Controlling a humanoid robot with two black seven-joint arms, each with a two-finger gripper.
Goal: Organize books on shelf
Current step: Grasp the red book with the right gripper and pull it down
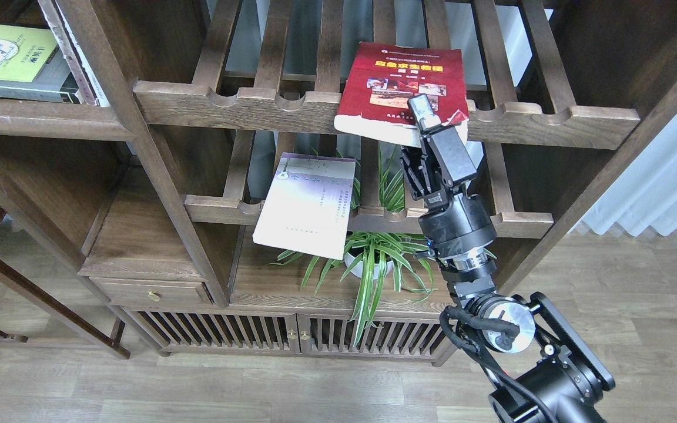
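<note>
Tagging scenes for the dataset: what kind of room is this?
Probably a home study or living room: a big dark wooden bookcase with books on it, a potted spider plant inside, wood flooring and a pale curtain at right.

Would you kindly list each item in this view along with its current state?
Red book: flat on the upper slatted rack, front corner overhanging.
White-lavender book: tilted over the lower rack's rail.
Black-grey book: lying flat on the shelf.
Right tool: at the red book's corner; grip unclear.
Spider plant: upright in its pot.
</note>
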